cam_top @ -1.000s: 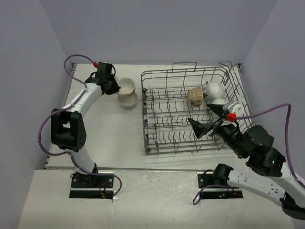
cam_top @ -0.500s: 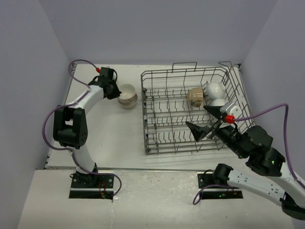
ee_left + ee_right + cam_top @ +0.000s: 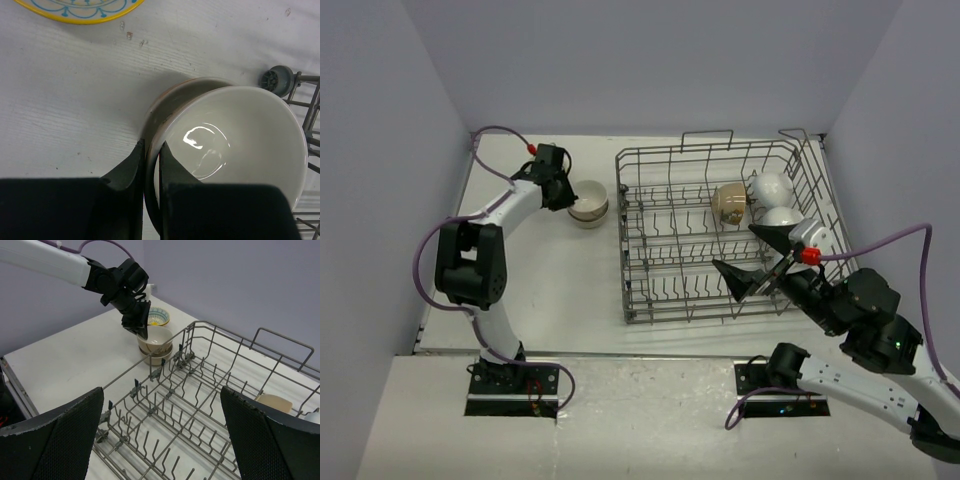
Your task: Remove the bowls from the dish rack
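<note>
- The left hand (image 3: 150, 150) is pinched narrow on the rim of the stacked white bowl (image 3: 235, 135), with one finger inside the bowl and the other outside it.
- The stacked white bowl sits upright, nested in a tan bowl (image 3: 167, 102), on the surface (image 3: 550, 270) just left of the dish rack (image 3: 720, 300), near its far left corner.
- A patterned bowl (image 3: 80, 10) with a yellow rim and blue scallops stands on the surface near the stack, apart from it.
- The right hand (image 3: 738, 248) is spread wide and holds nothing. It hangs over the near right part of the dish rack, and its fingers (image 3: 50, 440) frame the wrist view.
- Three bowls lie in the far right part of the dish rack. A beige bowl (image 3: 730, 203) is tipped on its side between the tines. The far white bowl (image 3: 771, 187) is just to its right, and the near white bowl (image 3: 782, 216) is just in front of that one.
- The rest of the dish rack shows only bare tines.
</note>
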Action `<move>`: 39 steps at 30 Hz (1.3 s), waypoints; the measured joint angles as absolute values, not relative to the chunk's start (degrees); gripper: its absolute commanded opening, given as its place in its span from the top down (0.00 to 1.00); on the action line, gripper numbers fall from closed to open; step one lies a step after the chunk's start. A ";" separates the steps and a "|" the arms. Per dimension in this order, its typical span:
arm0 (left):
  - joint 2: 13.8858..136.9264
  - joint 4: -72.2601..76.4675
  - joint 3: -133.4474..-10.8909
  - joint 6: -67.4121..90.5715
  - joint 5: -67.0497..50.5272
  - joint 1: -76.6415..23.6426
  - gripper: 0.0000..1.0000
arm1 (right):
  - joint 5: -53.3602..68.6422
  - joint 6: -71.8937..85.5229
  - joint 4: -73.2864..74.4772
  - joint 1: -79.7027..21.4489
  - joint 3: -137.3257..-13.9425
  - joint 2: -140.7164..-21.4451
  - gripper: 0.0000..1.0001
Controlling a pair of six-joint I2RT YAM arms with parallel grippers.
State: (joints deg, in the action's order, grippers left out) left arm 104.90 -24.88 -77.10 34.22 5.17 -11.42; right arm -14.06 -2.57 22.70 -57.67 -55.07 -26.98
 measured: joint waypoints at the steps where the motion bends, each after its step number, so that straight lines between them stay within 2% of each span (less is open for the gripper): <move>1: 104.95 -24.88 -77.10 33.95 5.21 -11.53 0.96 | -13.98 -2.57 22.70 -57.67 -55.07 -26.94 0.01; 10: 105.89 -24.91 -77.10 33.65 5.85 -12.12 0.91 | -13.93 -2.57 22.70 -57.67 -55.05 -26.00 0.01; 16: 105.91 -24.88 -77.10 33.63 6.63 -12.14 0.82 | -13.93 -2.57 22.72 -57.67 -55.02 -25.47 0.01; 19: 105.89 -24.75 -77.10 33.76 6.74 -12.14 0.71 | -14.09 -2.50 22.70 -57.67 -55.02 -25.50 0.01; 27: 104.75 -24.82 -76.99 33.89 6.90 -12.19 0.68 | -18.65 0.73 23.51 -56.77 -55.33 -30.83 0.01; 29: 103.81 -24.91 -76.79 33.91 7.25 -12.14 0.67 | -17.10 2.37 24.23 -53.34 -55.86 -34.87 0.01; 34: 99.39 -24.82 -75.07 33.93 7.31 -12.14 0.63 | -6.50 7.07 24.88 -34.04 -56.12 -45.01 0.01; 35: 98.83 -24.88 -75.00 33.93 7.31 -12.14 0.65 | -4.64 7.94 25.02 -31.38 -56.12 -47.11 0.01; 37: 98.06 -24.64 -74.87 34.04 7.27 -12.14 0.77 | -1.39 9.02 25.02 -28.18 -56.12 -50.24 0.01; 39: 97.60 -24.29 -74.19 34.00 7.22 -12.14 0.81 | 1.37 9.76 24.82 -26.02 -56.12 -52.47 0.01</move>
State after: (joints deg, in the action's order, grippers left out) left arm 97.60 -24.29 -74.19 34.00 7.22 -12.14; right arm 1.37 9.76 24.82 -26.02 -56.12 -52.47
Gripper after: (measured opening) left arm 0.219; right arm 0.987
